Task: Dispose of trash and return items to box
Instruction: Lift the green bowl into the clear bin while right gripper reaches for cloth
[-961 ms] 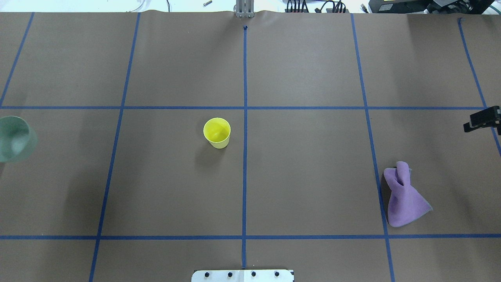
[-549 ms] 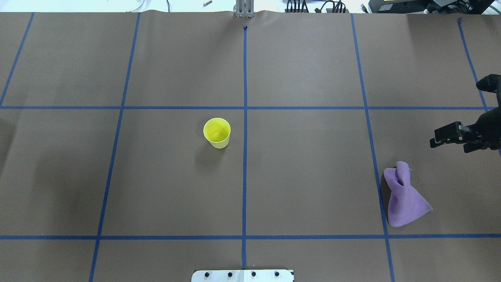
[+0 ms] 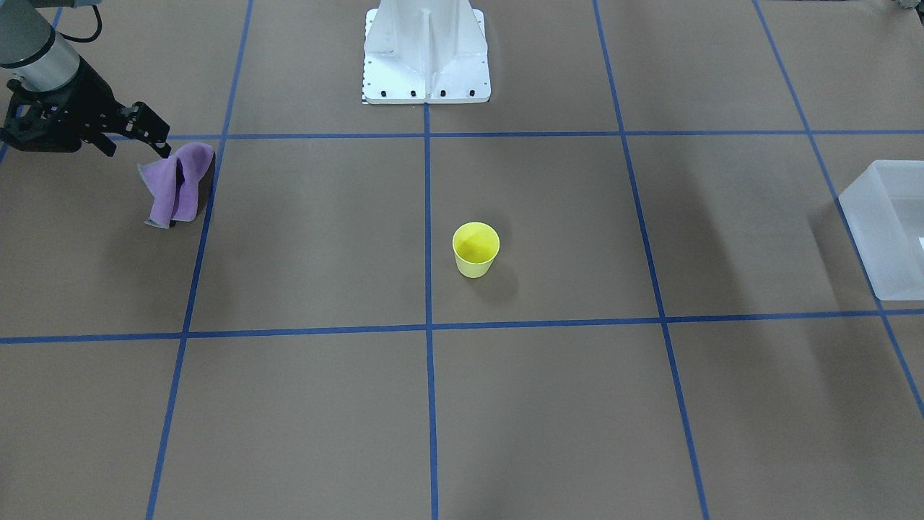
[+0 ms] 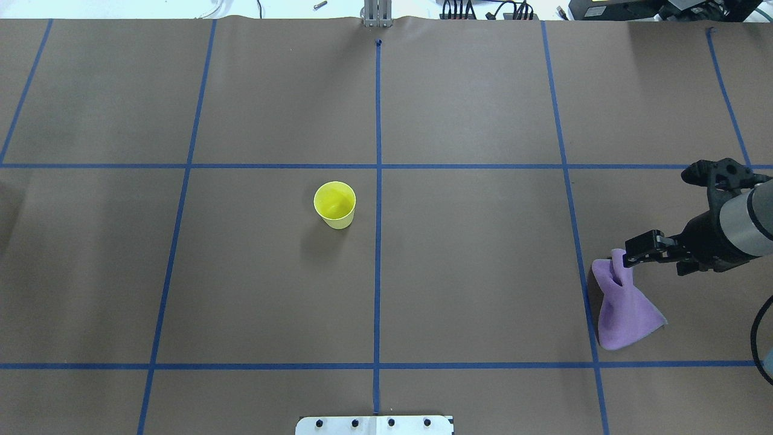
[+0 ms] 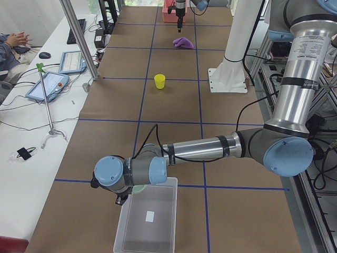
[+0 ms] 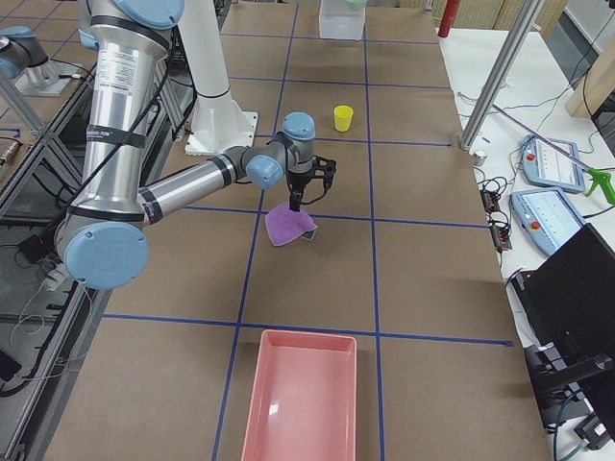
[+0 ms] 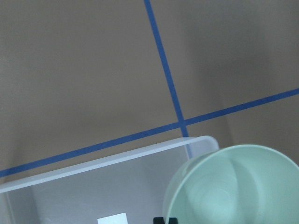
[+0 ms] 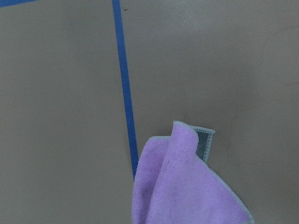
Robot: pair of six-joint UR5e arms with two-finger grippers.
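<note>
The pale green bowl (image 7: 233, 186) hangs in my left gripper over a corner of the frosted white box (image 7: 93, 186). Only a black bit of that gripper shows under the bowl. In the exterior left view my left wrist is over the box (image 5: 150, 216), with the bowl's rim (image 5: 138, 188) just showing. My right gripper (image 4: 658, 212) is open wide and empty, with one finger close by the upright tip of the purple cloth (image 4: 625, 308). The cloth (image 8: 187, 186) fills the bottom of the right wrist view. The box (image 3: 884, 224) sits at the table's left end.
A yellow cup (image 4: 334, 204) stands upright near the table's middle. A pink bin (image 6: 303, 403) lies at the table's right end. The white robot base (image 3: 426, 50) stands at the robot's edge. Blue tape lines cross the brown table cover.
The green bowl left the overhead view to the left. My right gripper came in from the right edge and moved toward the purple cloth, staying open.
</note>
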